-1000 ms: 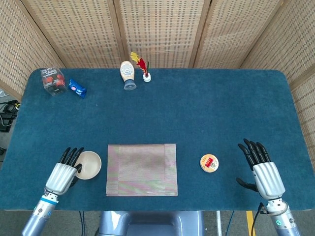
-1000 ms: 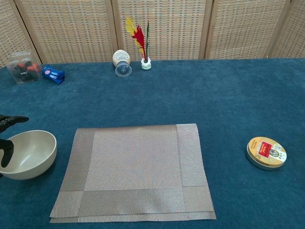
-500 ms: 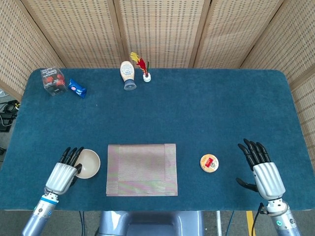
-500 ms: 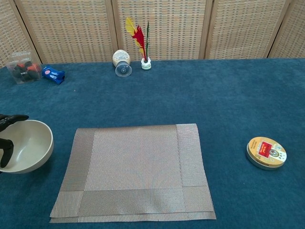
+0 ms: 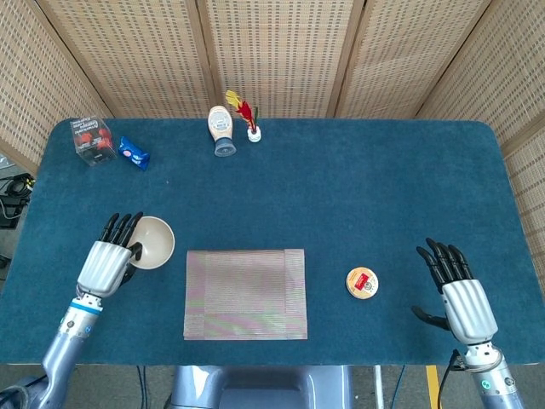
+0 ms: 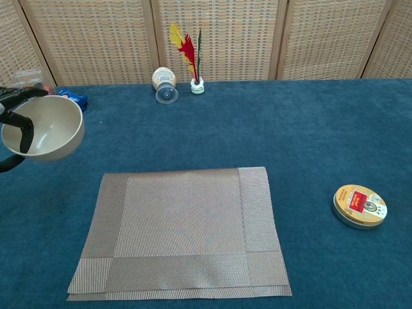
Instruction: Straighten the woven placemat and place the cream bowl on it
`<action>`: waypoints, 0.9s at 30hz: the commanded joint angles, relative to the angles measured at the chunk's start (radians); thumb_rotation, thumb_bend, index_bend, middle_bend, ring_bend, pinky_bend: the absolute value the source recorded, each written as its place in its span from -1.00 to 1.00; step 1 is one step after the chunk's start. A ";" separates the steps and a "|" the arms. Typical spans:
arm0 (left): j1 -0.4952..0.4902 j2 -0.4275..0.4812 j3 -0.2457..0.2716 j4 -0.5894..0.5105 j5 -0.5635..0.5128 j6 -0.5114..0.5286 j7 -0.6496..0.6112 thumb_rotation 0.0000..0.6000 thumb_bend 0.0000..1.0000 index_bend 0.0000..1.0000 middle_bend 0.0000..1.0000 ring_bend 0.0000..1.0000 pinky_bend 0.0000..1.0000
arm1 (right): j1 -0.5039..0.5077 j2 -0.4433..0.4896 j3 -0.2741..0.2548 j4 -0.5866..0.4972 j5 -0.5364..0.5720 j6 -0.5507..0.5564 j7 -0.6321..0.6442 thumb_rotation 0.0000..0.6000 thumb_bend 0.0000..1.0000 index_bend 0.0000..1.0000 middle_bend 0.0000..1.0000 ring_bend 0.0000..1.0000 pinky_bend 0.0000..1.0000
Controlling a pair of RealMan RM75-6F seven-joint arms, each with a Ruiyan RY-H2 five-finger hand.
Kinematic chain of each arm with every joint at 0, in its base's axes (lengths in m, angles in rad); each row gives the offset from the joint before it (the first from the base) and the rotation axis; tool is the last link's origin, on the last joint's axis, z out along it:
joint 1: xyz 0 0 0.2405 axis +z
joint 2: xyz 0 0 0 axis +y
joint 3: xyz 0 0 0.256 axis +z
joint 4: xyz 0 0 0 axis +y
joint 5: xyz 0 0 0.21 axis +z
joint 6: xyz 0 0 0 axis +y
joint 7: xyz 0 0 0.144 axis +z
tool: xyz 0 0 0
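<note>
Our left hand [image 5: 106, 262] grips the cream bowl [image 6: 44, 127] lifted beside the woven placemat [image 6: 180, 230], while our right hand [image 5: 461, 300] rests open, fingers spread.

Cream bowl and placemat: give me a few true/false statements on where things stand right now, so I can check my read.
1. The left hand holds the cream bowl above the table. True.
2. The bowl sits on the woven placemat. False: it is held off to the mat's left, not on it.
3. The right hand grips the round tin. False: it is open, apart from the tin.
4. The mat lies flat with nothing on it. True.
</note>
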State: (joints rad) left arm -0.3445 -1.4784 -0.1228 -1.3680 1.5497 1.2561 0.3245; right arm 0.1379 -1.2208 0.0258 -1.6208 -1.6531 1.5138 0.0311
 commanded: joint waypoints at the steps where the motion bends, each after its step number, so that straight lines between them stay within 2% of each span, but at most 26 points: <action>1: -0.057 -0.001 -0.050 0.016 -0.057 -0.064 -0.005 1.00 -0.07 0.22 -1.00 -1.00 -1.00 | 0.002 -0.002 0.004 0.005 0.009 -0.007 -0.001 1.00 -0.53 -0.95 -1.00 -1.00 -1.00; 8: -0.155 -0.048 -0.114 0.127 -0.142 -0.161 -0.010 1.00 -0.08 0.23 -1.00 -1.00 -1.00 | 0.008 -0.010 0.015 0.019 0.040 -0.027 -0.009 1.00 -0.53 -0.95 -1.00 -1.00 -1.00; 17: -0.272 -0.124 -0.154 0.321 -0.225 -0.279 -0.017 1.00 -0.08 0.21 -1.00 -1.00 -1.00 | 0.011 -0.018 0.027 0.032 0.065 -0.034 -0.028 1.00 -0.53 -0.95 -1.00 -1.00 -1.00; 27: -0.338 -0.222 -0.129 0.528 -0.271 -0.371 -0.064 1.00 -0.08 0.20 -1.00 -1.00 -1.00 | 0.013 -0.026 0.037 0.049 0.098 -0.048 -0.039 1.00 -0.53 -0.95 -1.00 -1.00 -1.00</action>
State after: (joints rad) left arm -0.6708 -1.6827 -0.2590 -0.8626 1.2898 0.9028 0.2771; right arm 0.1501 -1.2463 0.0624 -1.5728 -1.5559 1.4660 -0.0076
